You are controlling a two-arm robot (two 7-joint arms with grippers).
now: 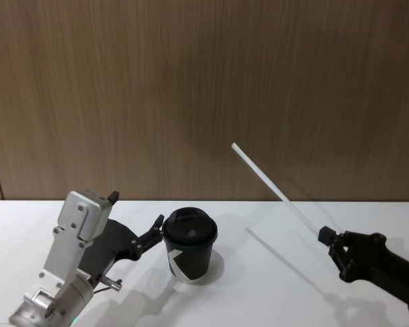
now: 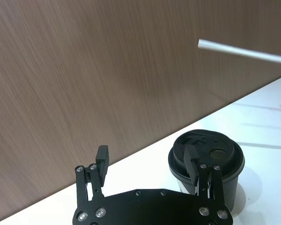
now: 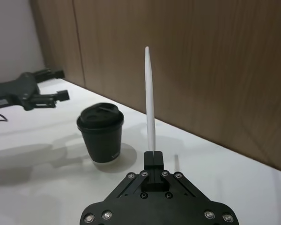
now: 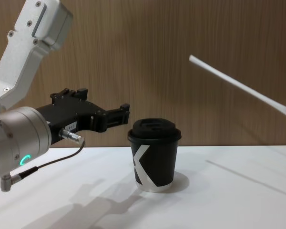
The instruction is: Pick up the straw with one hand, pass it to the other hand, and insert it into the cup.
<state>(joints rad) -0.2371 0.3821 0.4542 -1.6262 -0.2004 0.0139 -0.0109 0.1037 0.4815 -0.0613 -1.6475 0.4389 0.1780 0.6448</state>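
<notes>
The cup (image 1: 189, 246) stands upright on the white table (image 1: 273, 293), a small black paper cup with a white angular mark on its side and a pale rim at its base. Its black domed lid (image 1: 189, 227) is pressed on, so what is inside cannot be seen; the lid has a small round hole and a raised tab on top, and nothing is pushed through it.

The left gripper (image 1: 134, 212), on a silver wrist with a green glowing ring, hangs just beside the cup with its jaws spread wide and empty. In the left wrist view the cup (image 2: 206, 159) sits just past one fingertip (image 2: 193, 157), outside the gap between the jaws rather than in it. Whether that finger touches the lid cannot be told.

The straw (image 1: 273, 185) is long, thin, straight and white, plainly longer than the cup is tall. The right gripper (image 1: 325, 235), plain and black, has its jaws clenched on the straw's lower end. From those jaws the straw rises at a slant, off the table, with its free tip high in front of the brown wood wall (image 1: 191, 82). The tip leans towards the left gripper's side but is well apart from its jaws. In the right wrist view the cup (image 3: 102, 136) stands beyond the right jaws and off to one side of the straw (image 3: 150, 108), apart from it.
</notes>
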